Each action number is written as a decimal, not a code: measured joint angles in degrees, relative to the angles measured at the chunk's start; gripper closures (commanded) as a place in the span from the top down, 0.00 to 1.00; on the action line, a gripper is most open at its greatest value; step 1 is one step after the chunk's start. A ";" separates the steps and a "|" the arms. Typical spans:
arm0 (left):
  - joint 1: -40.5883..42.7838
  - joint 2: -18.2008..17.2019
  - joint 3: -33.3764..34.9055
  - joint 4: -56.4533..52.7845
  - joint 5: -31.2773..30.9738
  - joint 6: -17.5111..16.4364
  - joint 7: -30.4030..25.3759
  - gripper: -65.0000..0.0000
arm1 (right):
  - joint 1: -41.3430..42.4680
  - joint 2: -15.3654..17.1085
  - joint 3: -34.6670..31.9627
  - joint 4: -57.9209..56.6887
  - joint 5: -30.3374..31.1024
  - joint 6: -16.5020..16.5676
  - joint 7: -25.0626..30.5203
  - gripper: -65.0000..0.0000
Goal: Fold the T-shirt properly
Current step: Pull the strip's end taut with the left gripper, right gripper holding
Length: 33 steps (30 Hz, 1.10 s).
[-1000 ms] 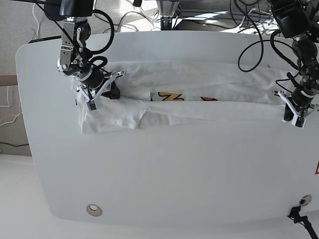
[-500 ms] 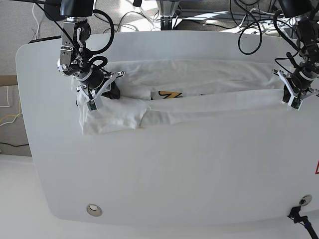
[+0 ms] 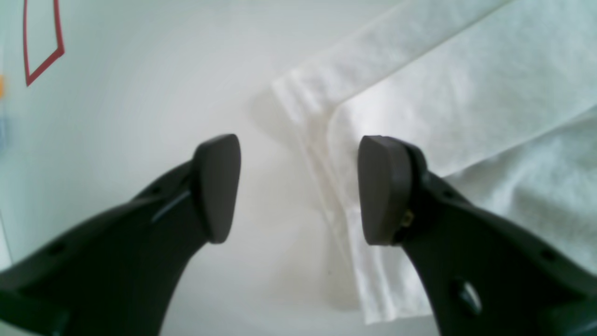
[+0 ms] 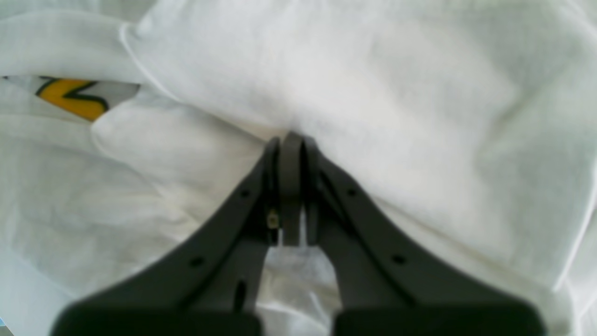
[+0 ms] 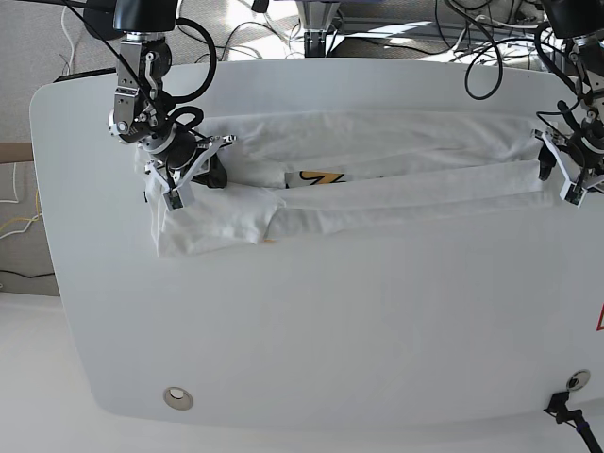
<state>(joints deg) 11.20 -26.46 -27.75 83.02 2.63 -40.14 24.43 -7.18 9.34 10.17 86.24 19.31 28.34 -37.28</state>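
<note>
Base view: the T-shirt (image 5: 377, 165) is folded lengthwise only; left gripper (image 3: 298, 189) jaws apart, right gripper (image 4: 289, 140) clamped on cloth; cross folds remain.

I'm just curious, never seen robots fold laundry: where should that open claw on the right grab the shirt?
Probably the folded hem corner of the shirt beside the left tool. The layered edges meet there and lie flat on the table, so coming down from above, from the bare table side, lets one finger slide under the edge.
</note>
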 measured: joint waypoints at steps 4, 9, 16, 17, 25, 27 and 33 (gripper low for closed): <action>-1.55 -0.50 -1.62 1.75 -0.09 -0.63 0.57 0.59 | 0.37 0.00 0.00 0.07 0.00 0.00 -0.02 0.00; -7.15 2.03 -4.28 4.50 -0.52 0.57 -0.13 0.59 | 0.81 -0.20 -0.11 3.54 -2.49 -1.14 -3.96 0.00; -7.89 6.95 -5.05 4.42 -2.25 -0.22 3.17 0.59 | 0.92 0.00 -0.31 14.45 -2.95 -1.33 -4.39 0.12; -8.09 7.34 -6.27 4.39 -4.87 -0.17 4.92 0.59 | 0.92 -0.02 -0.48 15.13 -2.95 -1.27 -4.39 0.12; -7.41 5.64 -15.13 -2.82 -23.26 0.31 21.53 0.60 | 2.03 -2.82 -2.21 9.75 -3.10 -1.11 -4.15 0.36; -7.54 5.44 -14.99 -2.64 -25.97 0.20 23.19 0.60 | 2.03 -2.78 -2.10 9.01 -3.98 -1.25 -4.94 0.35; -5.53 5.46 -14.99 -2.64 -25.22 0.24 28.96 0.60 | 2.62 -2.71 -1.99 7.34 -3.61 -1.11 -3.87 0.19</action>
<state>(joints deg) 5.67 -20.99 -42.74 80.38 -22.59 -39.90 53.39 -4.56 6.63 8.19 93.58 15.70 27.22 -41.15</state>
